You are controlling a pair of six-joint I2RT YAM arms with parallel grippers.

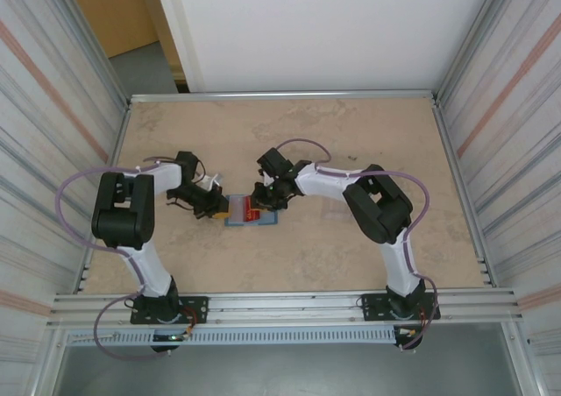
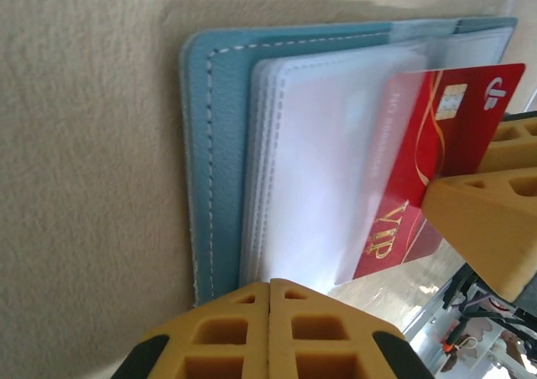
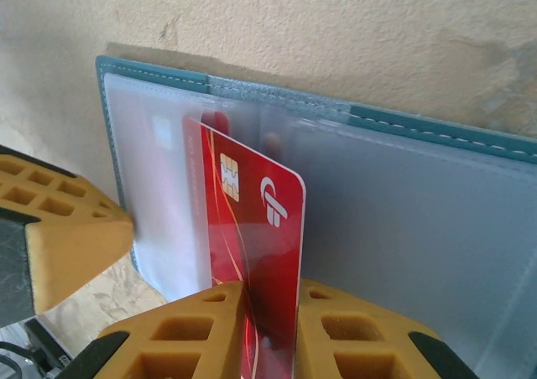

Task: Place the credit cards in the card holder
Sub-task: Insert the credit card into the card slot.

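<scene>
The teal-blue card holder (image 1: 238, 222) lies open on the table, its clear sleeves (image 2: 319, 161) facing up. A red credit card (image 3: 252, 228) with a chip and "VIP" print stands on edge with my right gripper (image 3: 270, 299) partly open around it. The card's far side is slipped under a clear sleeve of the card holder (image 3: 436, 228). My left gripper (image 2: 269, 285) is shut, with its tips at the near edge of the sleeves and nothing visible between them. In the top view the left gripper (image 1: 216, 205) and right gripper (image 1: 267, 198) meet over the card holder, with the red card (image 1: 254, 210) between them.
The beige table (image 1: 351, 256) is fenced by metal rails (image 1: 280, 94) and corrugated side walls. Both arms reach in towards the middle, and the right gripper's yellow fingers (image 2: 482, 220) sit close beside the left gripper's.
</scene>
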